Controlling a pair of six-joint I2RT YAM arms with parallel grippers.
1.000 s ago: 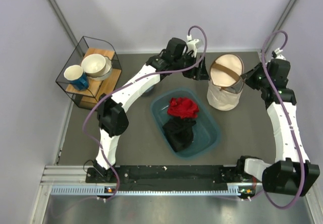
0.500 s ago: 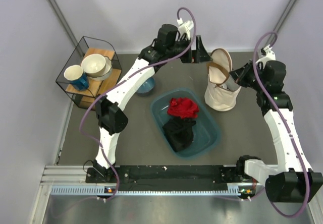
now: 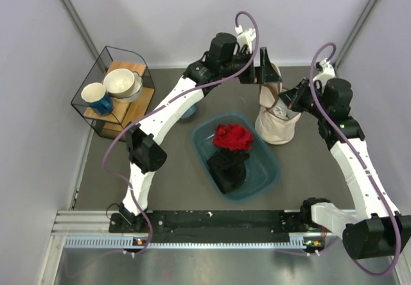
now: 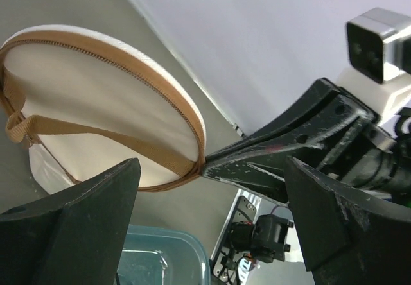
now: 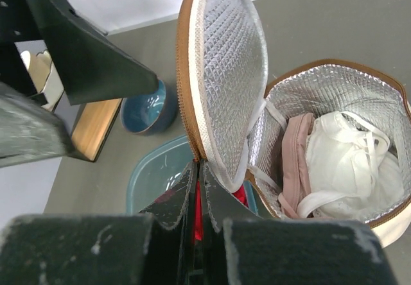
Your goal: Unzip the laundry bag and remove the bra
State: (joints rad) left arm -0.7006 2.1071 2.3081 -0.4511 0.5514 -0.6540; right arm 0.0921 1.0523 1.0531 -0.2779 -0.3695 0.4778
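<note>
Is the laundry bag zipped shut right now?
No, the laundry bag is open, its lid pinched upright by the right gripper, and the pink bra shows inside.

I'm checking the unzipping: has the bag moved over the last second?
Yes. The bag has shifted left, closer to the teal tub, and its lid has swung upright.
</note>
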